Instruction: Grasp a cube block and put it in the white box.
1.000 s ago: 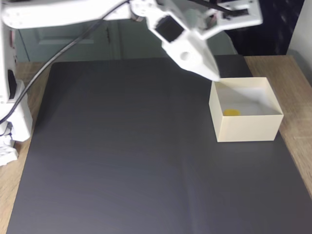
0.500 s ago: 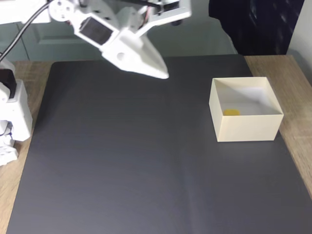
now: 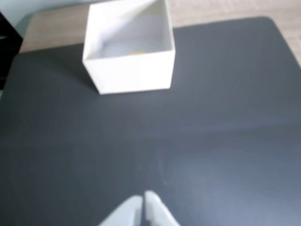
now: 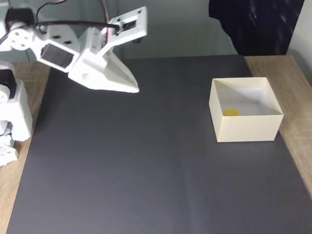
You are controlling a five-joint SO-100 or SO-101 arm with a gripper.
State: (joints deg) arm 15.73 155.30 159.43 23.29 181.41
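The white box [image 4: 246,127] stands on the right side of the black mat in the fixed view, open side up. A yellow cube block [image 4: 231,112] lies inside it near the left wall; only its top shows. In the wrist view the white box [image 3: 134,70] is at the top, with a faint yellow cube block [image 3: 137,52] on its floor. My gripper [image 4: 132,89] hangs above the mat's upper left, far from the box, fingers closed together and holding nothing. In the wrist view my gripper [image 3: 143,197] has its tips touching at the bottom edge.
A black mat [image 4: 146,165] covers most of a wooden table [image 4: 297,87]. The arm's white base [image 4: 12,117] stands at the left edge. A dark cloth [image 4: 253,24] hangs behind the table at the upper right.
The arm has swung left, away from above the box to the mat's upper left. The yellow cube stays inside the box.
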